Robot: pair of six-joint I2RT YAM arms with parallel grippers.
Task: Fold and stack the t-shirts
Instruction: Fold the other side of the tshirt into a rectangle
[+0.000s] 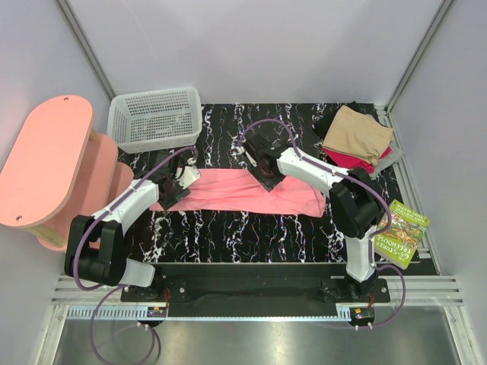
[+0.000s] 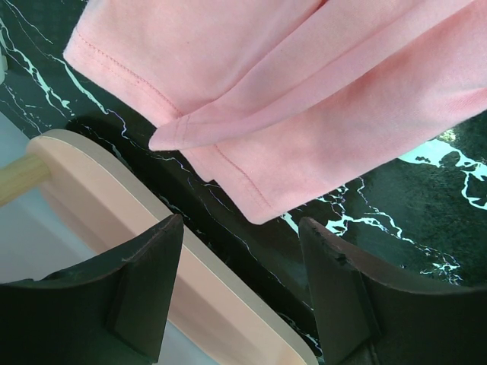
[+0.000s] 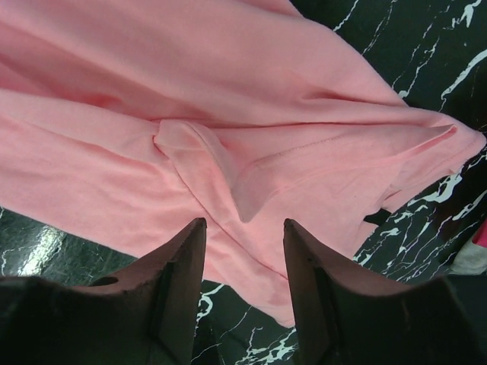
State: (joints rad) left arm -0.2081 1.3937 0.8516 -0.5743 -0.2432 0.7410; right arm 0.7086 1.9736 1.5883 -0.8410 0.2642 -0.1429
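A bright pink t-shirt (image 1: pixel 228 192) lies folded into a long band across the middle of the black marbled table (image 1: pixel 228 236). My left gripper (image 1: pixel 173 187) hovers at the band's left end, open and holding nothing; in the left wrist view the hemmed corner of the pink t-shirt (image 2: pixel 304 91) lies just beyond the left gripper (image 2: pixel 240 222). My right gripper (image 1: pixel 266 179) hangs over the band's right half, open, with the creased pink t-shirt (image 3: pixel 228 99) spread under the right gripper (image 3: pixel 243 223). At the back right is a pile of folded t-shirts, tan (image 1: pixel 356 133) over red (image 1: pixel 348 161).
A white mesh basket (image 1: pixel 156 118) stands at the back left. The pink oval stool (image 1: pixel 46 160) is beside the table's left edge, and the stool's lower step (image 2: pixel 152 255) shows under my left fingers. A green book (image 1: pixel 402 232) lies at the right edge.
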